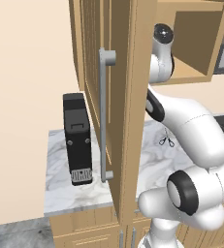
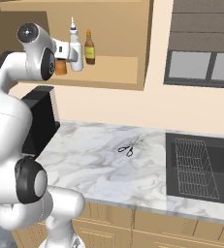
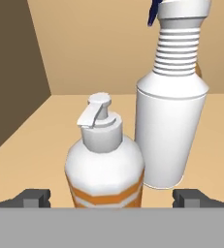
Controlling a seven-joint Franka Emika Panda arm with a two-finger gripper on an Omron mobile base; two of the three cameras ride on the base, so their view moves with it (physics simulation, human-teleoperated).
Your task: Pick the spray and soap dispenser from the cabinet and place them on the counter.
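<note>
1. Landmark is the cabinet (image 2: 108,68); its door (image 1: 108,97) is swung fully open, presumably so the arm can get at the shelf; both bottles stand upright on that shelf, none on the counter (image 2: 104,164) yet.
2. The soap dispenser (image 3: 105,164) is at the front of the cabinet shelf, closest to the hand; the spray (image 3: 174,121) is just beside and slightly behind it; cannot tell if the two touch; a brown bottle (image 2: 89,47) stands further along the same shelf, near the spray.
3. The gripper (image 3: 111,198) has its jaws spread wide; one fingertip sits either side of the soap dispenser's orange-striped body with a gap on both sides; nothing gripped; my read: pre-grasp on the soap dispenser first, since it blocks the way to the spray.
4. Arm pose: rises from the base below the cabinet, elbow folded, forearm reaching up and into the shelf opening; hand roughly level, pointing into the cabinet, low on the dispenser body rather than at the pump.
5. Risk as I see it: the spray is close to one finger; closing or pulling out could nudge it.
6. Below the cabinet, scissors (image 2: 127,150) lie on the counter; plenty of bare marble around them for the drop-off.
</note>
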